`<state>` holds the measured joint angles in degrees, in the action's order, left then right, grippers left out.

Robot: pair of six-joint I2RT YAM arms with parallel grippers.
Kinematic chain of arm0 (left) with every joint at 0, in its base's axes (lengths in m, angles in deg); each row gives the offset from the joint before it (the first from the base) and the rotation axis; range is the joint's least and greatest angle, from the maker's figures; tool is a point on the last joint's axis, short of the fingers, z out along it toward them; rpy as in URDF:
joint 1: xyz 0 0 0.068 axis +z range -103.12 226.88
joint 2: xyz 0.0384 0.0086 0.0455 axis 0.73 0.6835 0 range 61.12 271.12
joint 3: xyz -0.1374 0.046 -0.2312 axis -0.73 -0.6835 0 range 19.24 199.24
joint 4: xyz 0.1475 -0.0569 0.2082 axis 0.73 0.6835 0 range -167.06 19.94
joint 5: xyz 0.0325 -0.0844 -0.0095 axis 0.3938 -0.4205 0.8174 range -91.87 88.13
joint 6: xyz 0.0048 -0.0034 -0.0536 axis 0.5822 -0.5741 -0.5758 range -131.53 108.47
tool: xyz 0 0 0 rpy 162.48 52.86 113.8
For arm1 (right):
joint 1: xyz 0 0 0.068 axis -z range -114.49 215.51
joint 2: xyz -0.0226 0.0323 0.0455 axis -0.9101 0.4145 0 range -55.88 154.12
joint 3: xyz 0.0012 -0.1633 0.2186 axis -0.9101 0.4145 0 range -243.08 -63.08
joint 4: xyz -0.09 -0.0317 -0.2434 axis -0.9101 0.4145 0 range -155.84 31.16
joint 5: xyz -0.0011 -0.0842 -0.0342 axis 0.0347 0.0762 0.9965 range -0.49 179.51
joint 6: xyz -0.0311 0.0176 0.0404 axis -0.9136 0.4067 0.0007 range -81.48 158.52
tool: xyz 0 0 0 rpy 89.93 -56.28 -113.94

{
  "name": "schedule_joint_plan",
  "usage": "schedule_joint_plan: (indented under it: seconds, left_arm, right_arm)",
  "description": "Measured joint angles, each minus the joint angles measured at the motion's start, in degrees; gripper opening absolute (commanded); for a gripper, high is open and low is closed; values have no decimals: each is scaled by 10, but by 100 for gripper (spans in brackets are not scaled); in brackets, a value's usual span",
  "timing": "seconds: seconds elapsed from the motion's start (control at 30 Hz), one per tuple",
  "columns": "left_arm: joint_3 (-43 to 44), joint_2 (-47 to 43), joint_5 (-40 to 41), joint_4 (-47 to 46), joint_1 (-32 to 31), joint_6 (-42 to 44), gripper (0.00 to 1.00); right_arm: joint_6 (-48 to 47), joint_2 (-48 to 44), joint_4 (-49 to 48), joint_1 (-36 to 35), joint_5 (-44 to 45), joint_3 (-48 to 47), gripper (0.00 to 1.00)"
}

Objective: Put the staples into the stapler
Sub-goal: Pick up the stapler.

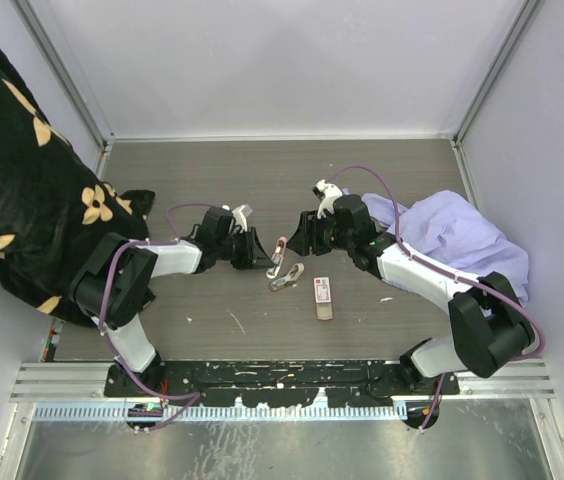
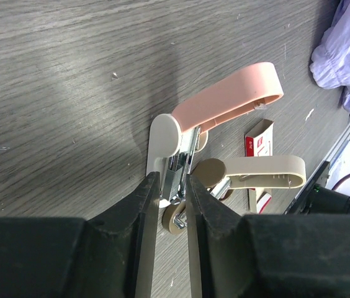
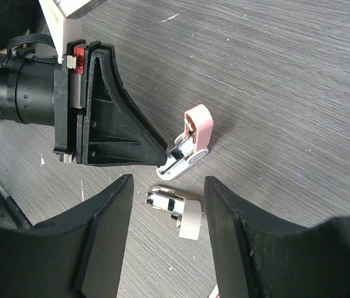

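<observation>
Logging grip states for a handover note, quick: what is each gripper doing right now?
Left gripper: closed on the open pink-lidded cream plastic stapler, at its metal magazine.
Right gripper: open, holding nothing.

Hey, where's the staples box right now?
In the top view, the staples box lies flat on the table between the two arms, just right of the beige stapler.

The top camera looks steeply down from above the near edge over the whole desk (image 1: 262,170), while both wrist cameras face the pink stapler (image 3: 197,124) mid-desk closely from opposite sides.
</observation>
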<state>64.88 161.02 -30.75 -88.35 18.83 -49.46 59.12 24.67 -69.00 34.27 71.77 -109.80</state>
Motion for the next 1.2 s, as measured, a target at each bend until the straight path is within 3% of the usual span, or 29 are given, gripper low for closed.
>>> schedule_joint_plan:
  seconds: [1.2]
  left_arm:
    - [5,5,-13,7,-6,-7,11]
  right_arm:
    - [2,1,-2,3,-2,0,56]
